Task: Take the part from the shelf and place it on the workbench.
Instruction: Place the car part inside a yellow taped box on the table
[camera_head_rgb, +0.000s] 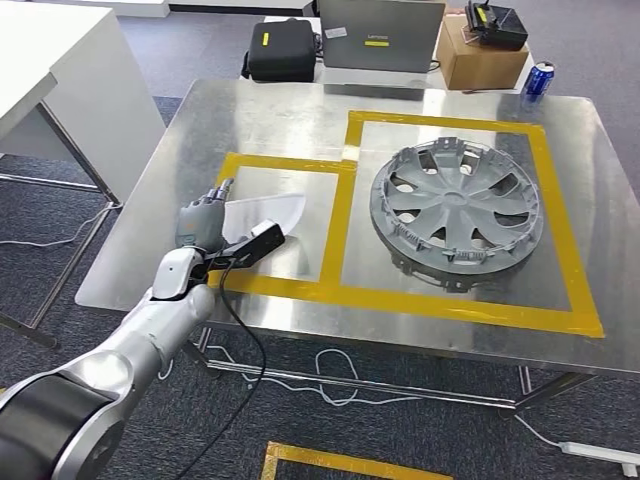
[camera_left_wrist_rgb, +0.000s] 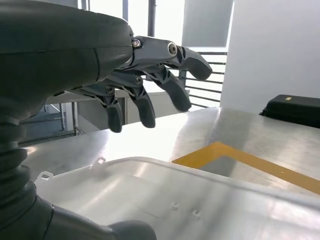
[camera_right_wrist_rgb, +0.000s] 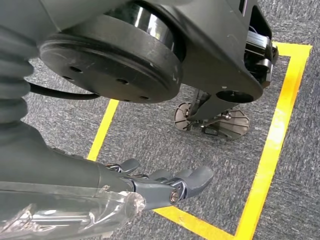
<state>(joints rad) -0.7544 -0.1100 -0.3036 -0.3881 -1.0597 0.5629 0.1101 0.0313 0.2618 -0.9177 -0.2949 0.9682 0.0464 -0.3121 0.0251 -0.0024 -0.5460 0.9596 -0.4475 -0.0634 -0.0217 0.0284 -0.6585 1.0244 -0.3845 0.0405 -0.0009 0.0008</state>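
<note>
This is a robotics test lab or workshop set up in an office-like room. A bare stainless-steel worktop (camera_head_rgb: 226, 120) is marked with yellow tape rectangles (camera_head_rgb: 343, 215), and one rectangle holds a grey plastic wheel cover (camera_head_rgb: 455, 212). The floor is grey carpet (camera_head_rgb: 468, 430) carrying more yellow tape (camera_right_wrist_rgb: 264, 170), with loose white cables (camera_head_rgb: 332, 375) trailing under the worktop. Behind it stand an open laptop (camera_head_rgb: 381, 35), a black equipment case (camera_head_rgb: 281, 48) and a cardboard box (camera_head_rgb: 475, 55), beside a white desk (camera_head_rgb: 53, 60).
</note>
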